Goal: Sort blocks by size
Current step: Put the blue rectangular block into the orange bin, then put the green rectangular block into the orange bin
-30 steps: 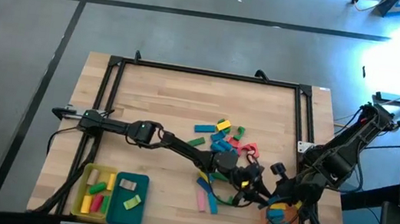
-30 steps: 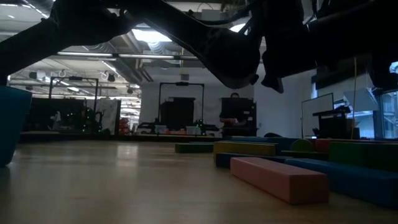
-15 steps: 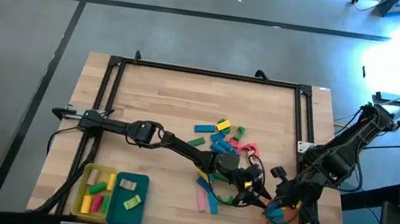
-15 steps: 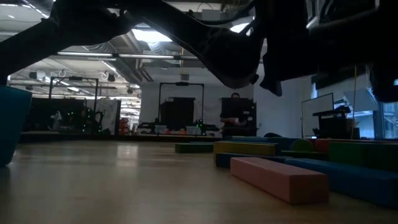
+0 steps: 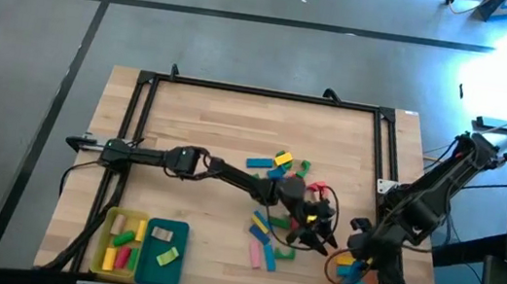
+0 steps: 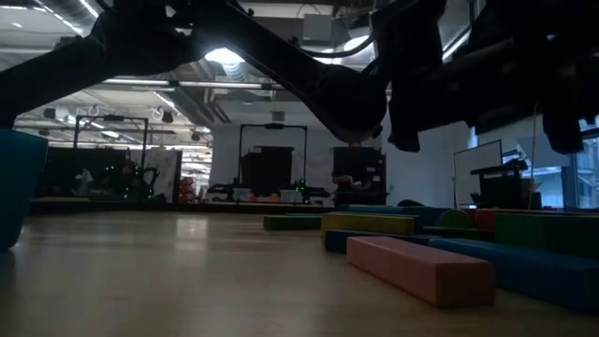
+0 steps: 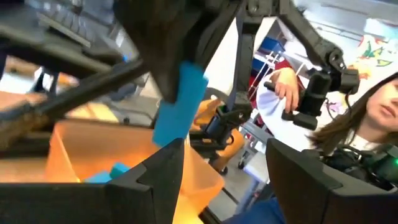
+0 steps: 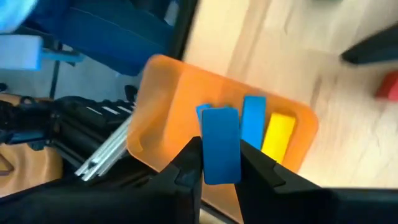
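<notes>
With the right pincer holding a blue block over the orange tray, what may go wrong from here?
1. The right pincer holds the blue block only by one end, above the orange tray; released crooked, it might land on the rim and fall outside.
2. The left pincer, open, sits very near the right arm by the loose blocks; the arms might touch, or scatter the pile.

The pale wooden plank surface [image 5: 206, 126] looks smooth with a soft sheen, framed by matt black metal rails [image 5: 260, 92]; the translucent orange plastic tray [image 8: 180, 93] is smooth and faintly glossy, the painted matt blue rectangular block [image 8: 221, 146] flat-faced, the pink bar block [image 6: 416, 269] dull
</notes>
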`<state>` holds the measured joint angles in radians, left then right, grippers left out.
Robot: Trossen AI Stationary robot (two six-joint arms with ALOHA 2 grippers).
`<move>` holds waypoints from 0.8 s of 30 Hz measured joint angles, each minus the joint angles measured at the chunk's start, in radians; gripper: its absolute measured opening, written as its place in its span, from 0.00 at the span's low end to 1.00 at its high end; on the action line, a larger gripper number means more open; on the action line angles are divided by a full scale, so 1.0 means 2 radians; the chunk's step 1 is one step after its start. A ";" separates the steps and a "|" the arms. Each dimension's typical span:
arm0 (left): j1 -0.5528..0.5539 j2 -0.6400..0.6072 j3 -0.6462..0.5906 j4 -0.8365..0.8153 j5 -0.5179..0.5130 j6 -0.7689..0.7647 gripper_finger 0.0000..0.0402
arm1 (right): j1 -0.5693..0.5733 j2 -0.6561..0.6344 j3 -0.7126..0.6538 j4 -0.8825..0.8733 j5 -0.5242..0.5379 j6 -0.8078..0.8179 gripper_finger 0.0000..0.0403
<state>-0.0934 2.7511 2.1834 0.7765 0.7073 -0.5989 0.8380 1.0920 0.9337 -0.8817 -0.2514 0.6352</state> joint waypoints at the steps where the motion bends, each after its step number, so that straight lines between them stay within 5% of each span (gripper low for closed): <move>1: 0.001 0.000 0.000 0.009 0.000 0.000 0.51 | 0.000 0.003 0.000 -0.004 0.000 0.007 0.18; 17: 0.019 -0.026 0.000 0.035 0.050 0.058 0.51 | 0.000 0.029 0.000 -0.017 -0.002 0.077 0.38; 24: 0.019 -0.083 0.000 -0.175 0.057 0.209 0.51 | 0.000 0.029 0.000 -0.017 -0.002 0.088 0.40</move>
<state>-0.0551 2.5853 2.1841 0.4261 0.8213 -0.1801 0.8375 1.1496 0.9337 -0.9155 -0.2558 0.8116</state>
